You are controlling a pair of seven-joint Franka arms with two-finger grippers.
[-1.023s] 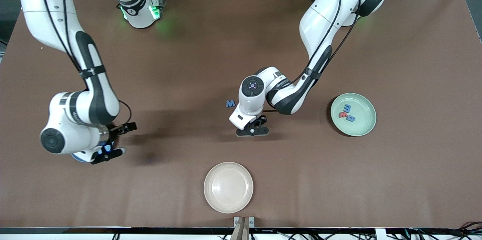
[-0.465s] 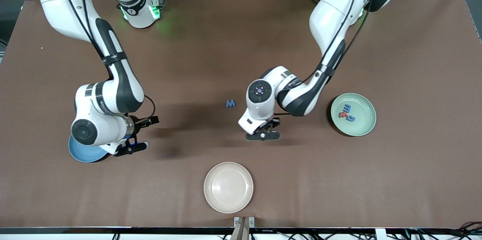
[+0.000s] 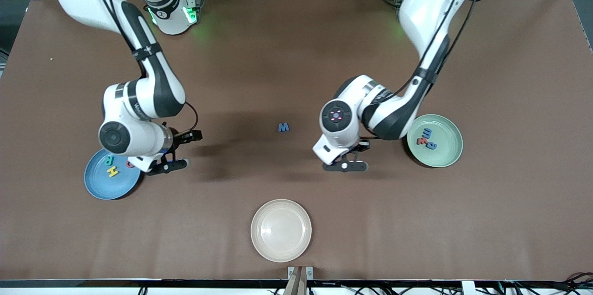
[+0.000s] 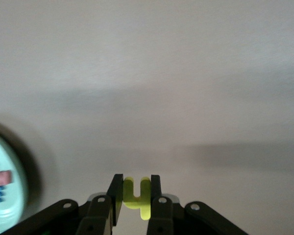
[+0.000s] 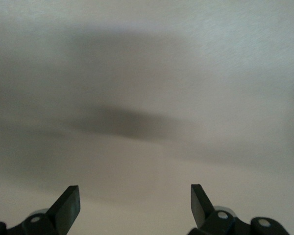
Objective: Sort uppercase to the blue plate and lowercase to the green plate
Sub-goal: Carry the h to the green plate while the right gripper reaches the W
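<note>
Nearest the front camera, a cream plate (image 3: 281, 230) sits on the brown table (image 3: 296, 54), midway between the two ends. Farther from the camera, toward the right arm's end, the blue plate (image 3: 99, 185) holds a yellow H (image 3: 112, 172) and a green R (image 3: 108, 161); a red letter (image 3: 130, 164) shows partly at the plate's edge under the arm. The right gripper (image 3: 172, 162) hangs over the table just beside that plate, its fingers (image 5: 68, 205) spread wide with nothing between them. Toward the left arm's end, the left gripper (image 3: 346, 165) hangs over bare table between the cream plate and the green plate (image 3: 447, 156). Its fingers are clenched on a yellow h (image 4: 136, 196), which the left wrist view shows pinched between the pads (image 4: 116, 196). On the green plate lie a blue m (image 3: 427, 133), a red w (image 3: 422, 140) and a blue a (image 3: 431, 146), close together. Farther still, at mid-table, a blue W (image 3: 283, 127) lies alone, well apart from all three plates.
</note>
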